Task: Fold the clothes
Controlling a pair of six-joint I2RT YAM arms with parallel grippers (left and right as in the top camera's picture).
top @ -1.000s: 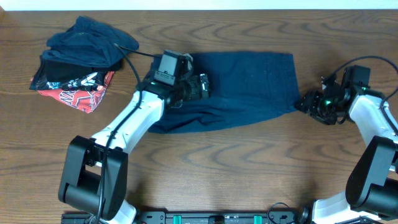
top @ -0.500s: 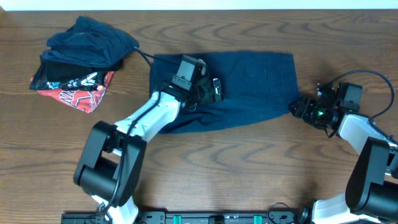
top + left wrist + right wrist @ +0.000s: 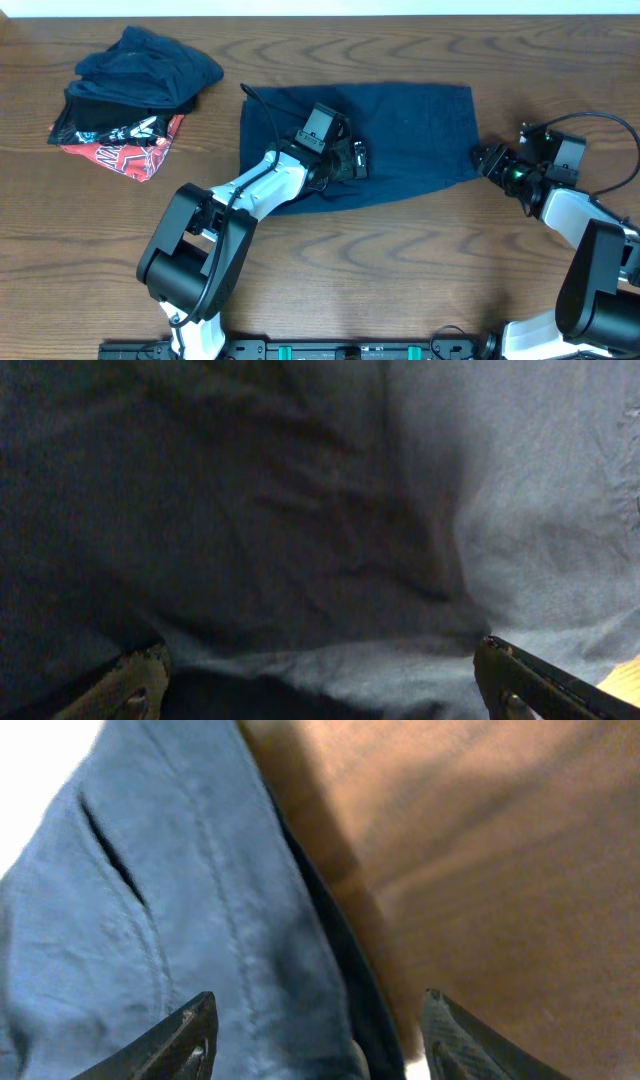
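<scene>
Brown wood-grain table (image 3: 400, 260); navy garment (image 3: 420, 125) flat; left gripper (image 3: 320, 675) splayed over it, right gripper (image 3: 315, 1030) splayed at edge.

Table (image 3: 400, 270): dark brown wood, strong grain, fills the overhead view; pale strip past its 12 o'clock edge. Centre, a little toward 12: wide navy garment (image 3: 420, 130), spread flat, roughly rectangular, 6 o'clock edge uneven. At 10 o'clock, well apart from it: heap of clothes (image 3: 140, 75) (navy pieces on top), with a red-and-black printed garment (image 3: 125, 145) lowest, on the wood.
</scene>
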